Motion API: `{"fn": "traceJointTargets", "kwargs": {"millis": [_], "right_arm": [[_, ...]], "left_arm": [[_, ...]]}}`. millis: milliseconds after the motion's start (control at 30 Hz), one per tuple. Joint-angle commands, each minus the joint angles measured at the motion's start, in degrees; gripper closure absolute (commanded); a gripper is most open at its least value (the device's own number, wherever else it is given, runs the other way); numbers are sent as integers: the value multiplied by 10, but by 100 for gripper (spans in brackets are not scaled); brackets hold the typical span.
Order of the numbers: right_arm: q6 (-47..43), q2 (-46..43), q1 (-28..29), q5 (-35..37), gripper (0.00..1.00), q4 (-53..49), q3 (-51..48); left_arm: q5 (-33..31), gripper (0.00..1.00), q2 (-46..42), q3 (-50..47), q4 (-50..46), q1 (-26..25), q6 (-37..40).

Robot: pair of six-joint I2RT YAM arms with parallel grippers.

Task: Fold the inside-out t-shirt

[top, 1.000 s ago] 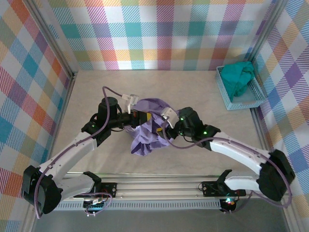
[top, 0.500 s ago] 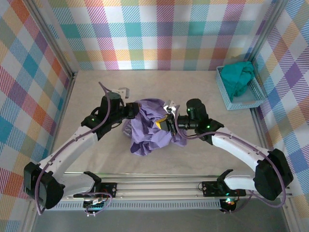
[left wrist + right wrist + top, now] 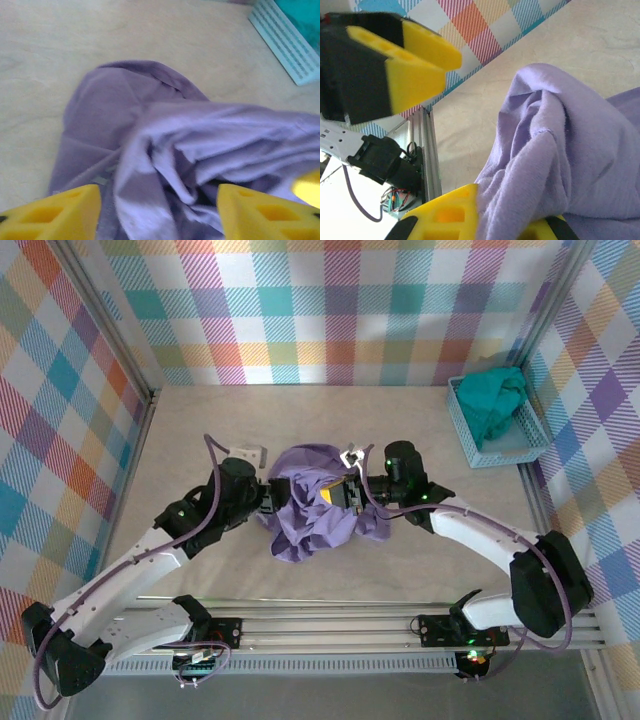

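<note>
The inside-out t-shirt [image 3: 315, 510] hangs in a lavender bunch over the middle of the table. My left gripper [image 3: 277, 494] is at its left edge. In the left wrist view that gripper [image 3: 159, 202] is open, its yellow fingers [image 3: 65, 212] wide apart with loose folds of the shirt [image 3: 165, 145] lying between them, unpinched. My right gripper [image 3: 343, 492] reaches in from the right. In the right wrist view it [image 3: 505, 225] is shut on a thick fold of the shirt [image 3: 555, 150], and the left gripper's fingers [image 3: 407, 65] hang at the upper left.
A light-blue basket [image 3: 470, 432] holding a teal-green garment [image 3: 497, 400] stands at the back right; its slatted wall [image 3: 287, 42] appears in the left wrist view. Plaid walls enclose the table. An aluminium rail [image 3: 330, 625] runs along the near edge.
The left gripper opened, let go of the shirt and drew back slightly left. The right gripper closed on the shirt. The shirt stayed held up over the table.
</note>
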Motion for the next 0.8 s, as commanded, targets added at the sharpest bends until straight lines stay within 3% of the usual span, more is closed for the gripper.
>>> {"fn": "traceJointTargets", "kwargs": {"millis": [0,67,267,367,600,767], "right_arm": [[9,-2,-5,-13,100,17,24],[7,-7,-5,-7,100,13,23],[3,-16,-6,-3,100,5,20],[2,-21,-6,-3,100,5,17],[-8,-31,-6,7,100,-4,7],[-70,-56,-18,46,100,-78,11]], "left_arm": [[56,46,22,-1,7,-22,-18],[72,51,50,5,6,-23,-36],[57,51,118,15,30,-15,-53],[64,55,146,20,47,-10,-54],[93,81,187,32,90,7,-46],[140,100,138,22,108,32,-32]]}}
